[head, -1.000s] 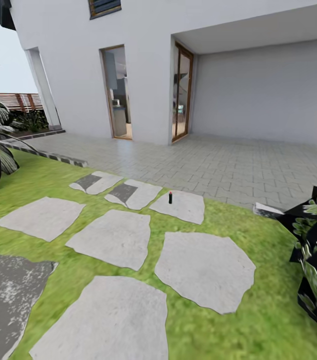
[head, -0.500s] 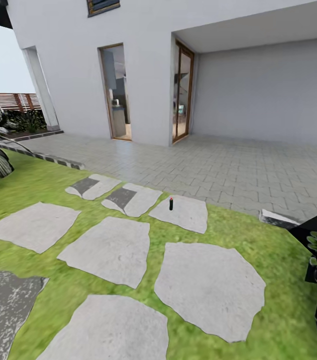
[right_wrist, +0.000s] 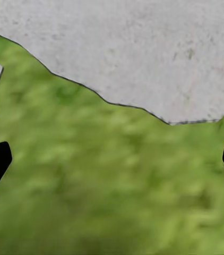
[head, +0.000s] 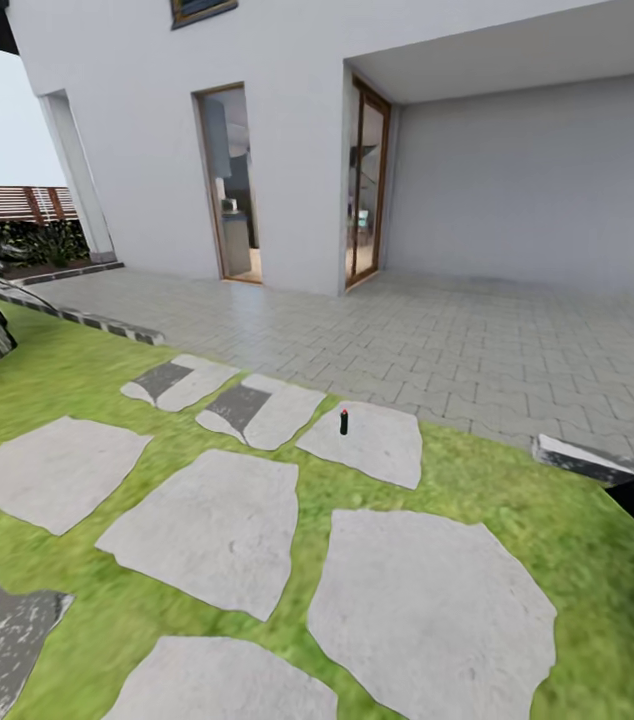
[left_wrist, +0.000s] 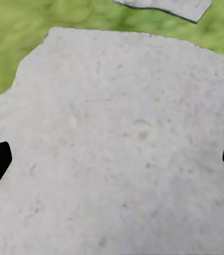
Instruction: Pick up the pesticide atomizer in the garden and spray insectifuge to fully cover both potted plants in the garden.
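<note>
Ahead of you the pesticide atomizer [head: 343, 421] stands upright on a stepping stone [head: 367, 443] at the lawn's [head: 497, 490] far edge, before the paved terrace [head: 457, 350] and house [head: 287, 130].

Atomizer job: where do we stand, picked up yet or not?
Not picked up. The pesticide atomizer stands upright on a stepping stone near the paved terrace, some way ahead of the robot. The left hand hangs open over a stone slab, and the right hand open over grass, both holding nothing. Left to do: reach the bottle, grasp it, then spray both potted plants.
</note>
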Motion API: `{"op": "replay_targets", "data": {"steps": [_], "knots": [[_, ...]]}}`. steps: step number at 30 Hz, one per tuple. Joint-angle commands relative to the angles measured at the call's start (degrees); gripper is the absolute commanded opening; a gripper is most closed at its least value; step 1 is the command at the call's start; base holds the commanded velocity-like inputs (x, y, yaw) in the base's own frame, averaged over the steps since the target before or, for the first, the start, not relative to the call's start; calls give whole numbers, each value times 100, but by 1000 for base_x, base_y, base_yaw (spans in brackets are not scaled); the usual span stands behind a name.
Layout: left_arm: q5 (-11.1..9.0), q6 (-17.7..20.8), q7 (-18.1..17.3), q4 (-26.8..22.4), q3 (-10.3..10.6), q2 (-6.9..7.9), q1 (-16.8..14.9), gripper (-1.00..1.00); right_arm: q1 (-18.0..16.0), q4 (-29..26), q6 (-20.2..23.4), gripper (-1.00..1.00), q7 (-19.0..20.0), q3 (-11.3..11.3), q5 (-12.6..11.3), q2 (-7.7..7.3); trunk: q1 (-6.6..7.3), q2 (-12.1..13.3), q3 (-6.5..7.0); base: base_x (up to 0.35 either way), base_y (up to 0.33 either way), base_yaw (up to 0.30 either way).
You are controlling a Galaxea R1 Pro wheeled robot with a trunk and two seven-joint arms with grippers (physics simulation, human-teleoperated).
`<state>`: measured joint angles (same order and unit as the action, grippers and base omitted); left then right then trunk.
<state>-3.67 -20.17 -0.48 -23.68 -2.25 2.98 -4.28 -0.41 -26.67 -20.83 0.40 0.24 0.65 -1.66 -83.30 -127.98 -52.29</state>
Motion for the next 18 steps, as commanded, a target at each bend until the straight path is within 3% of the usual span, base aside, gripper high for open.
{"op": "replay_targets", "data": {"steps": [1, 18], "knots": [[-38, -16, -5, 4, 5, 0, -3, 100, -3, 4, -17, 100, 4, 2, 8, -1, -2, -2, -5, 339, 0, 0], [-38, -13, -5, 4, 5, 0, -3, 100, -3, 10, -17, 100, 4, 2, 11, -1, -2, -2, -5, 339, 2, 0]]}}
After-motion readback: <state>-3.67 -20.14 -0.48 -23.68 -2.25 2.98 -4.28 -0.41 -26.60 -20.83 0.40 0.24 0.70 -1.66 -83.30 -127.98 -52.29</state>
